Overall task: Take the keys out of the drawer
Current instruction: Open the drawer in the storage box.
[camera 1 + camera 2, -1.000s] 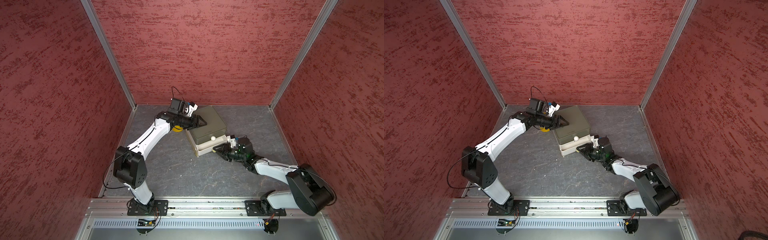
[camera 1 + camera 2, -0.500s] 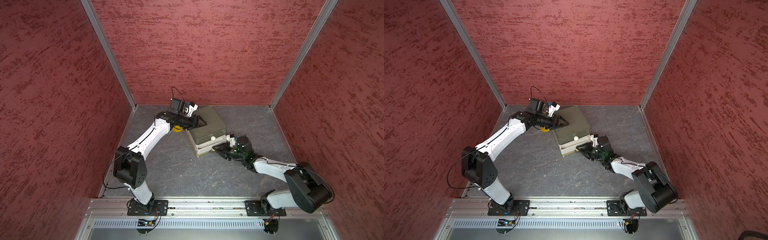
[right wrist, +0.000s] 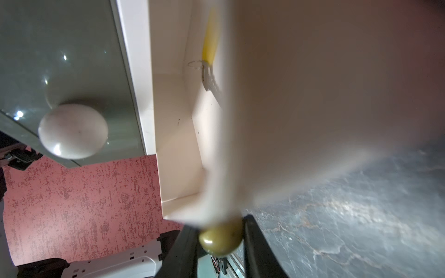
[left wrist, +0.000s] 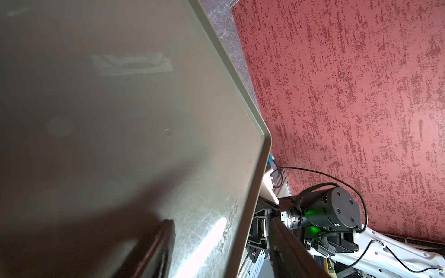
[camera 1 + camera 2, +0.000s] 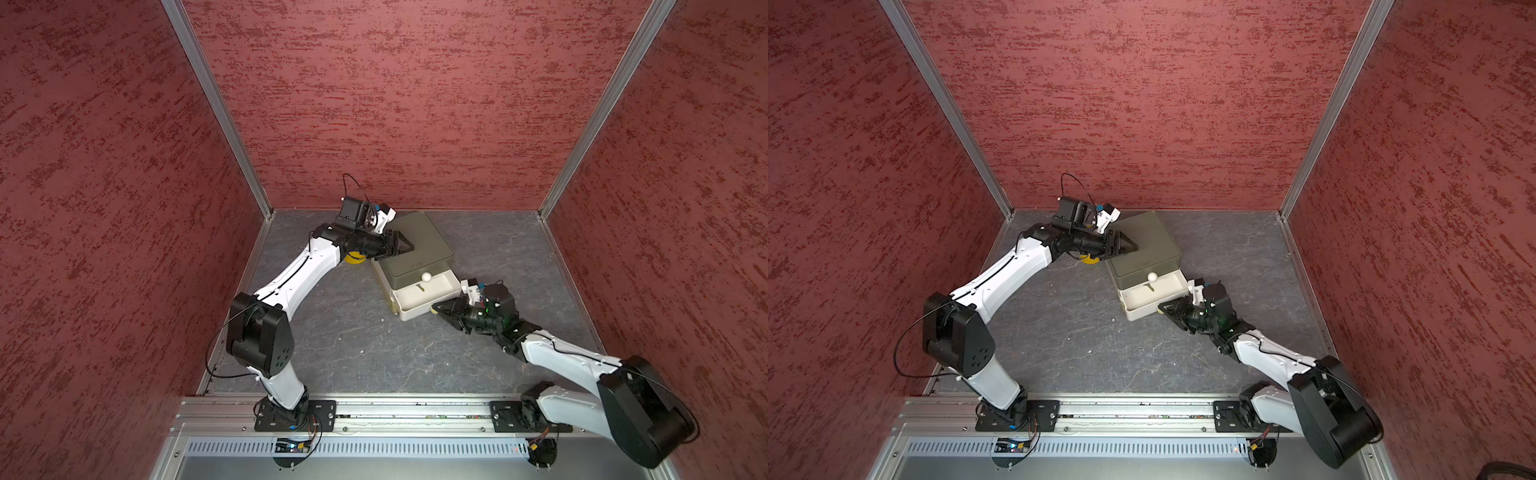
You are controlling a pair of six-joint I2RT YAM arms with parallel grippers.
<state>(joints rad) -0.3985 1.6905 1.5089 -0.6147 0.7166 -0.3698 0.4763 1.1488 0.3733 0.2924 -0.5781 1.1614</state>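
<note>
An olive cabinet stands at the back middle of the floor. Its lower white drawer is pulled out toward the front. Inside the drawer lies one of the keys, with a yellow tag, a ring and a small metal blade; any others are hidden. My right gripper is shut on the drawer's olive knob and sits low at the drawer's front in both top views. My left gripper rests on the cabinet top, open, with the top's rim between its fingers.
A white knob marks the shut upper drawer. A yellow round thing lies on the floor beside the cabinet, partly under my left arm. Red walls close in the back and both sides. The grey floor lies open in front of the cabinet.
My right gripper has closed on the olive knob and drawn back a little toward the front, and the drawer stands slightly further out. The left arm has not moved.
</note>
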